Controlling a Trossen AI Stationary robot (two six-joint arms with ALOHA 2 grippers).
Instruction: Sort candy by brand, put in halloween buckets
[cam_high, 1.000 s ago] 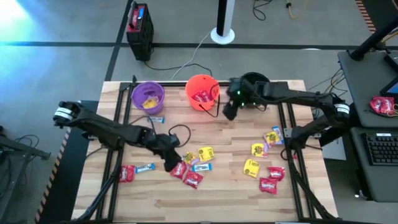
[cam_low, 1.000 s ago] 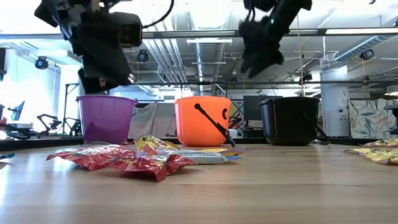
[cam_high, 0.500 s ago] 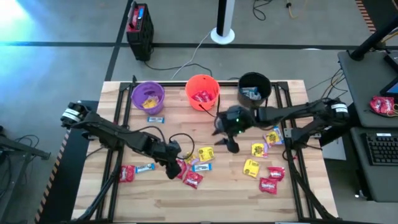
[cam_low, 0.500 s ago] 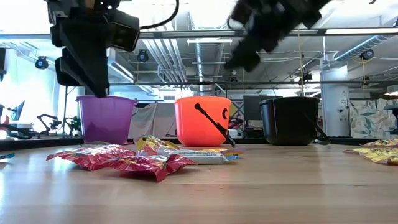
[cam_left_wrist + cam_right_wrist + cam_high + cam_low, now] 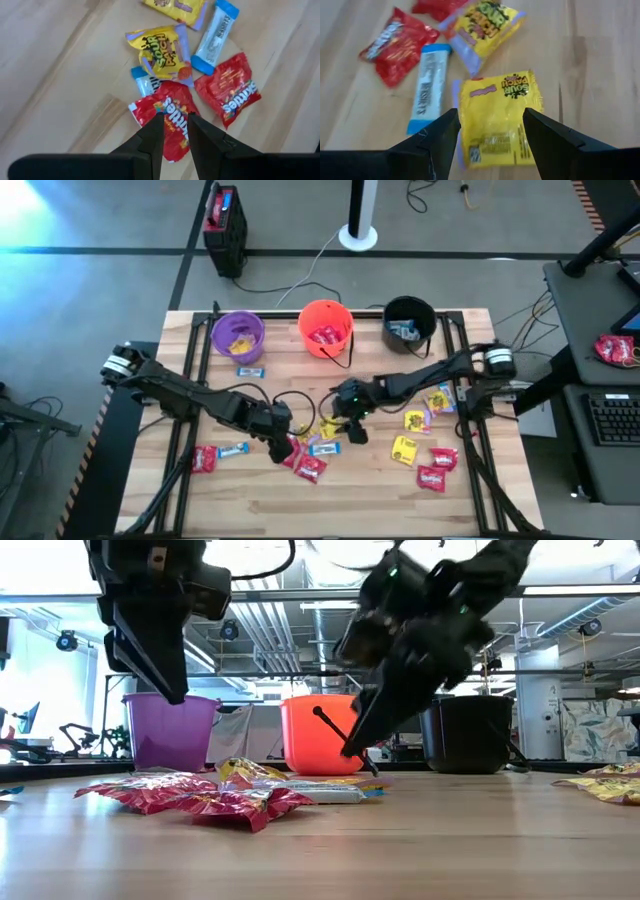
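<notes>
From where I sit, the big change is the right arm: a second ago its right gripper (image 5: 352, 430) hung up by the orange bucket (image 5: 325, 327) and black bucket (image 5: 409, 319); now it has swung down to the middle of the table and hovers above the central pile of candy, fingers spread wide over a yellow packet (image 5: 496, 116). A blue-and-white packet (image 5: 428, 95) lies just beside that one, with a red packet (image 5: 397, 43) and a second yellow packet (image 5: 482, 27) beyond. The left gripper (image 5: 281, 448) has barely shifted, still over the same pile's left side; its fingers (image 5: 152, 135) stand narrowly apart over a red Skittles packet (image 5: 167, 117), and I cannot tell whether they touch it. In the low view both grippers hang clear above the wooden table (image 5: 350, 500). The purple bucket (image 5: 238, 335) sits at the far edge, left of the other two, all with candy inside, unchanged. More yellow and red packets (image 5: 425, 460) lie scattered toward the right side.
</notes>
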